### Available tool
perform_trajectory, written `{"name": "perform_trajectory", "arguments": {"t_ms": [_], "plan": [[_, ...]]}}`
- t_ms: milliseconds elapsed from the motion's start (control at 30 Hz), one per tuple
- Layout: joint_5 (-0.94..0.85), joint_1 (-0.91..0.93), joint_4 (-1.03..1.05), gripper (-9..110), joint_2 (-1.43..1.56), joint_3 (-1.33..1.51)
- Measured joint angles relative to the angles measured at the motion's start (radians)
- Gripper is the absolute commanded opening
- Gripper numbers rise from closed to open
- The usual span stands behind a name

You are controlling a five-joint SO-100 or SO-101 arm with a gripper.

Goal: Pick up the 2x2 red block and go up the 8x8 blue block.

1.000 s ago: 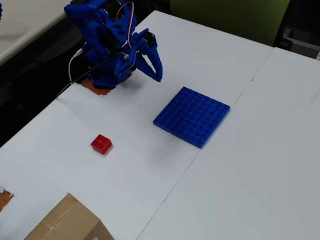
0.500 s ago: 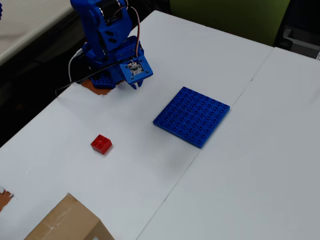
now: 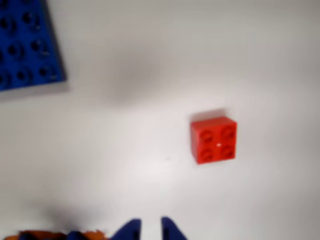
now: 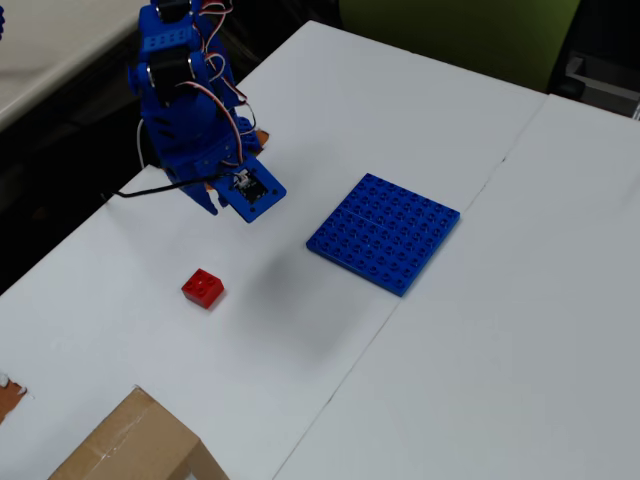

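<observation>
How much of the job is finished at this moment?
Nothing is finished yet. The 2x2 red block lies alone on the white table, apart from the 8x8 blue block. In hand: the gripper hangs above the table, short of the red block, holding nothing. Left: grasp, lift and carry it onto the blue block.

Our blue arm (image 4: 190,120) stands folded at the far left of the overhead view, its wrist tipped down over the table. In the wrist view our gripper (image 3: 150,231) shows only as two blue fingertips (image 3: 127,231) at the bottom edge, a narrow gap between them, holding nothing.
</observation>
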Motion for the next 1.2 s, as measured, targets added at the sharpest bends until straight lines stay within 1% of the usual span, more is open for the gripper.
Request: {"name": "perform_trajectory", "arguments": {"t_ms": [67,233,300,467,867,1200], "plan": [[-0.061,0.032,-0.029,6,-0.041,-0.012],[-0.204,0.109,-0.103,15,-0.126,-0.017],[-0.255,0.140,-0.133,15,-0.144,-0.018],[-0.318,0.170,-0.230,16,-0.183,-0.014],[-0.356,0.175,-0.374,17,-0.276,-0.012],[-0.356,0.175,-0.396,17,-0.313,-0.008]]}}
